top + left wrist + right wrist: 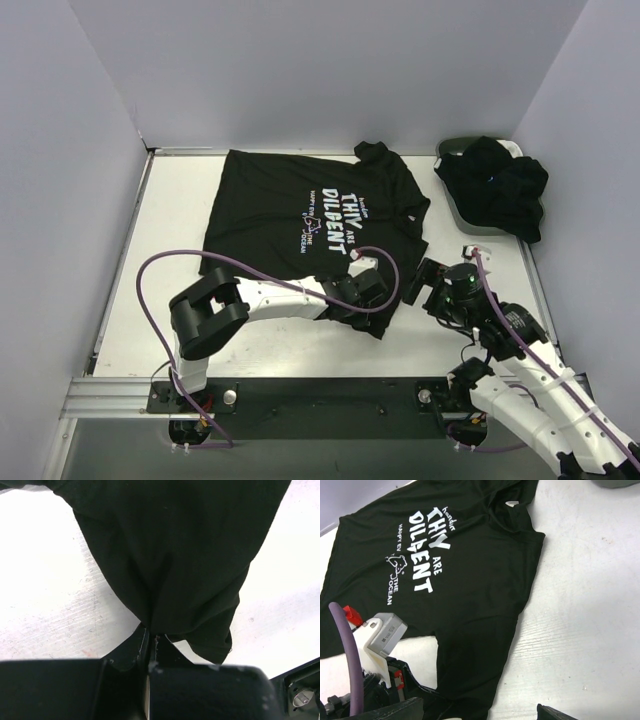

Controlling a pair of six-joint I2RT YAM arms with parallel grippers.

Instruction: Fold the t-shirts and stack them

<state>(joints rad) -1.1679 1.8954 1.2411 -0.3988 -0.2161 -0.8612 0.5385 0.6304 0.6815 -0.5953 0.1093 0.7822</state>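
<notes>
A black t-shirt (pixel 300 210) with white lettering lies spread flat on the white table, chest up. Its near sleeve (pixel 175 555) is pinched at the hem between my left gripper's (pixel 150 639) jaws, which are shut on the cloth. In the top view the left gripper (pixel 366 293) sits at the shirt's near right corner. My right gripper (pixel 428 283) stands open just to the right of that sleeve. In the right wrist view the lettering (pixel 427 550) and the sleeve (pixel 480 655) show, with the sleeve's end between the right gripper's (pixel 480 714) spread fingertips.
A dark oval basket (pixel 458 150) stands at the back right with a heap of black t-shirts (pixel 500 185) spilling over it. Grey walls close in the table on three sides. The left arm's wrist camera (pixel 385 632) and purple cable (pixel 347 655) sit close to the right gripper.
</notes>
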